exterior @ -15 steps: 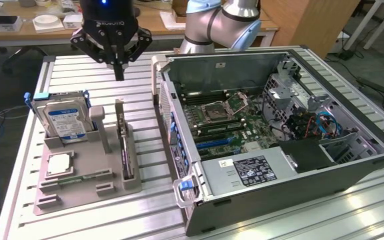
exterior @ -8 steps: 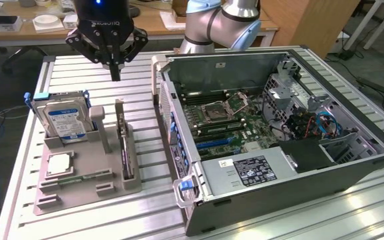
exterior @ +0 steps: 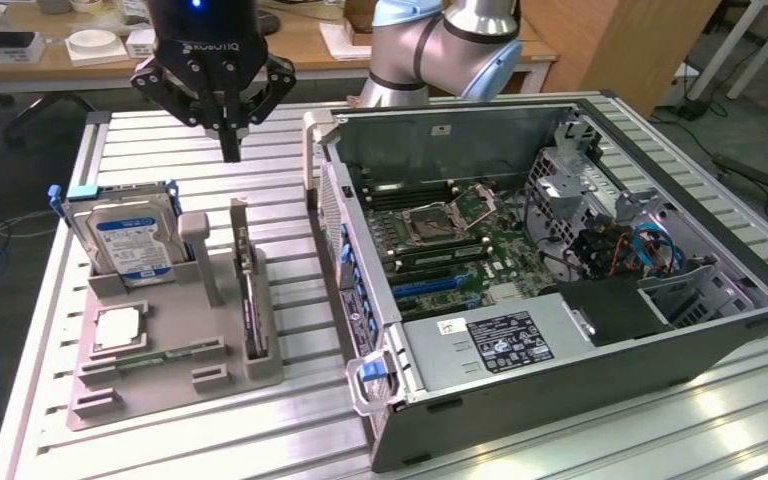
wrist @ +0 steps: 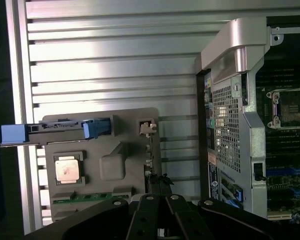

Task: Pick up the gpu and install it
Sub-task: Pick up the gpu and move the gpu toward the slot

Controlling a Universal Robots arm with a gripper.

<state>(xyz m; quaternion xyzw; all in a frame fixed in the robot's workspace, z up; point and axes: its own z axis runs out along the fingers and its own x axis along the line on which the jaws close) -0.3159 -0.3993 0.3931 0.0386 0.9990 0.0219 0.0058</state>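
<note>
One black two-finger gripper, fingers together and empty, hangs above the slatted table. The gpu, a thin black circuit card with a silver-grey end bracket, stands on edge in a slot of the grey moulded holder tray. It sits below the fingertips. Its long axis runs parallel to the open grey computer case beside it.

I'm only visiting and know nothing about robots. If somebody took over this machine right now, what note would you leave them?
Gripper: shut, empty, hanging above the table near the grey holder.
Gpu: standing on edge in its holder slot, untouched.
Done: nothing visible.
Left: gpu not yet picked up or installed in the open computer case.
</note>
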